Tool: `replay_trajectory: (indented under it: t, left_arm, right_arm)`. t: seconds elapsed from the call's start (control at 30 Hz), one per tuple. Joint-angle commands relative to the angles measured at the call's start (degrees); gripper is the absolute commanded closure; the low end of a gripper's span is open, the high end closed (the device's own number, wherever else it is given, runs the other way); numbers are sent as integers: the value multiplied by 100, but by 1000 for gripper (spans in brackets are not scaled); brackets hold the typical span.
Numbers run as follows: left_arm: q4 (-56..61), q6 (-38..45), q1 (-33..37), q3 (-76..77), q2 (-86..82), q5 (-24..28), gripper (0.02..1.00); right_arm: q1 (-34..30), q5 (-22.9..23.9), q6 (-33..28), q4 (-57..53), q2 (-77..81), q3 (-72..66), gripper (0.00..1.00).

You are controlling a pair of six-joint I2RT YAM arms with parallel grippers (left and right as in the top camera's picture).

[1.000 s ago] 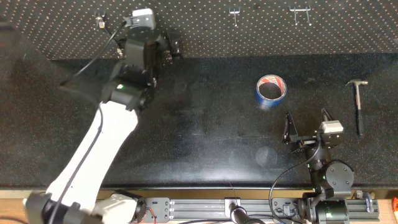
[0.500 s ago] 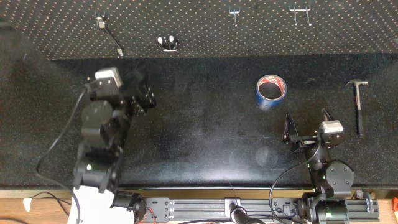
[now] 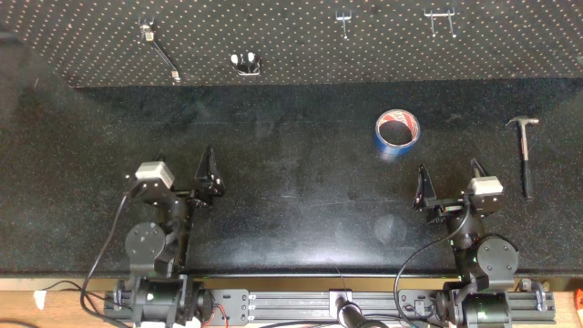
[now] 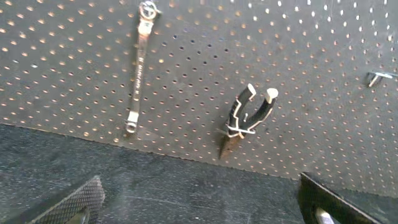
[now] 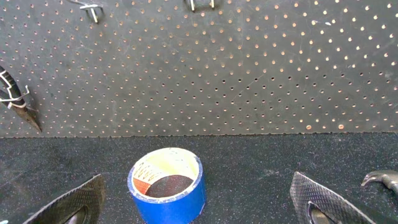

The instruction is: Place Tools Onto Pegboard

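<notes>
While both arms sit low near the bench's [image 3: 301, 187] front edge, the left claw [image 4: 202, 211] is wide open with nothing in it, and only the tips of its textured black fingers [image 4: 74, 205] show in its wrist view. The right claw [image 5: 196, 208] is the same: spread wide, empty, fingertips cut off at the frame edge.

Task items:
- The long silver wrench [image 4: 137, 68] hangs on the dark perforated pegboard [image 3: 291, 41], ring end on a hook and the shaft tilted.
- The black-handled pliers [image 4: 245, 118] with white grip ends also hang on the pegboard, nose down, to the right of the wrench. In the right wrist view they are clipped by the frame edge [image 5: 15, 99].
- The blue roll of tape [image 3: 398, 132] lies flat, hole up, on the black bench, near the pegboard's foot.
- The small hammer [image 3: 524, 155], with a metal head and dark handle, lies flat on the bench at far right, well apart from the tape. Only part of its head [image 5: 380, 179] shows in the right wrist view.

Two bare metal hooks [image 3: 343, 18] [image 3: 440, 18] sit high on the pegboard, partly cut off by the top edge.

Some reddish marking shows inside the tape's core [image 5: 149, 177], too small to read.
</notes>
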Motion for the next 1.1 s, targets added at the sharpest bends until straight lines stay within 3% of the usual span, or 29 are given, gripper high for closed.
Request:
replay_trajectory:
  t: [0.03, 0.23, 0.47, 1.1]
  left_arm:
    - [94, -4, 81, -367, -601, 94, 23]
    - [-72, 232, 81, -721, -1287, 140, 20]
    - [-1255, 807, 81, -721, -1845, 223, 25]
    - [-1246, 826, 199, -721, -1840, 181, 23]
  right_arm:
    - [33, 50, 83, -37, -37, -15, 25]
    - [33, 50, 83, -37, -37, -15, 25]
    - [33, 50, 83, -37, -37, -15, 25]
    - [33, 50, 83, -37, -37, -15, 25]
